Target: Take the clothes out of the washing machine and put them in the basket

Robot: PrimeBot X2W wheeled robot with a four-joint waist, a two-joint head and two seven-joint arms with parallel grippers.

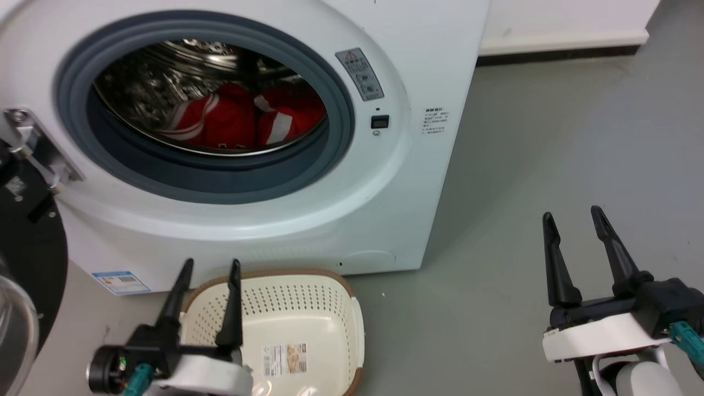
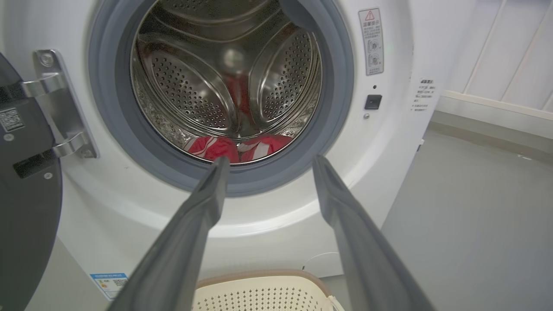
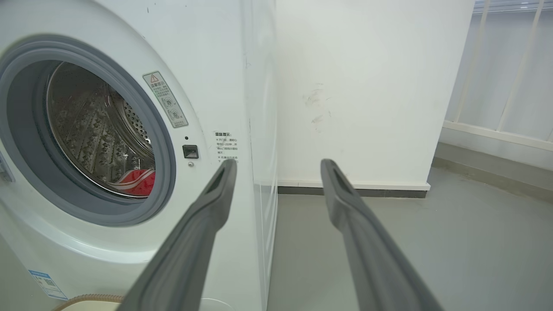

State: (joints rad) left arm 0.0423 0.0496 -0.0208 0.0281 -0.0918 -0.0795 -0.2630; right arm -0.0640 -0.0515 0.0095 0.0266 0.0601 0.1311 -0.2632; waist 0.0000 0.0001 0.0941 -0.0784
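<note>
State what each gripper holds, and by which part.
Nothing. The left gripper and right gripper are both open and empty; the clothes lie inside the washing machine.

Left gripper (image 1: 213,263) and right gripper (image 1: 572,213) with long tapered black fingers (image 1: 555,264), white wrist shells (image 1: 599,333), teal connectors (image 1: 687,338)

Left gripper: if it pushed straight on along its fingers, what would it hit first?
The left gripper would probably meet the lower part of the grey rubber ring of the washing machine, or, passing just over it, the red clothes. Depth is unclear.
</note>
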